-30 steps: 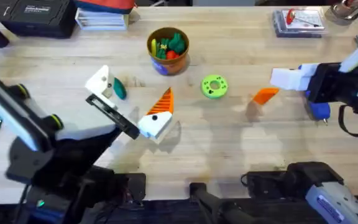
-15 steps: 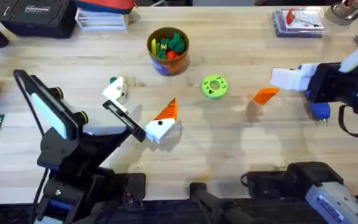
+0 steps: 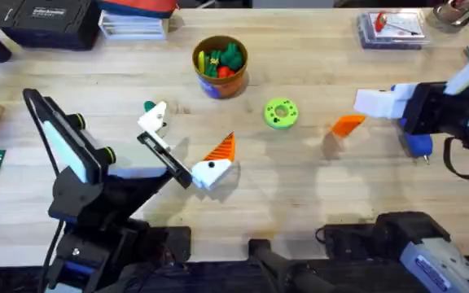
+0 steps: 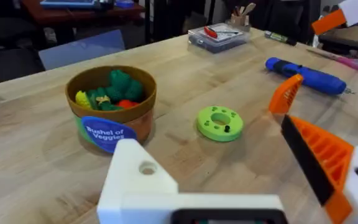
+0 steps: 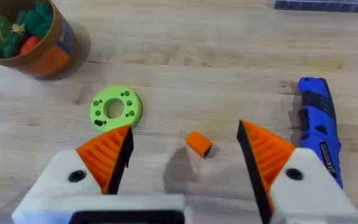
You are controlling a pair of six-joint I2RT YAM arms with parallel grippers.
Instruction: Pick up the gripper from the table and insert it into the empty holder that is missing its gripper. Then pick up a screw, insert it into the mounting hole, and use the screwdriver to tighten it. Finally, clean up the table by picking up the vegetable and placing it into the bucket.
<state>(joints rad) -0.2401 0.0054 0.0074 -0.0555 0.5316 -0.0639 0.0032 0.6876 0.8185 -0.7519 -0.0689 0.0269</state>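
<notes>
The loose orange gripper (image 3: pixel 348 124) stands on the table right of centre, also in the left wrist view (image 4: pixel 286 93) and the right wrist view (image 5: pixel 198 143). My left gripper (image 3: pixel 184 140) is open, with nothing between its fingers. One finger carries an orange pad (image 4: pixel 319 158); the other ends in the bare white holder (image 4: pixel 135 180). The dark-green vegetable (image 3: pixel 149 107) peeks out from behind that holder. My right gripper (image 3: pixel 374 106) hovers open above the loose piece, both orange pads (image 5: pixel 107 152) in place. The blue screwdriver (image 5: pixel 319 127) lies right of it. The bucket (image 3: pixel 220 65) stands at the back.
A green ring-shaped disc (image 3: pixel 281 112) lies between the bucket and the loose piece. Toy foods fill the bucket. A clear plastic box (image 3: pixel 391 28) sits at the back right and a black case (image 3: pixel 47 20) at the back left.
My left arm has come down and its gripper has shifted slightly right and toward the front, now covering more of the vegetable. The right arm has not moved.
</notes>
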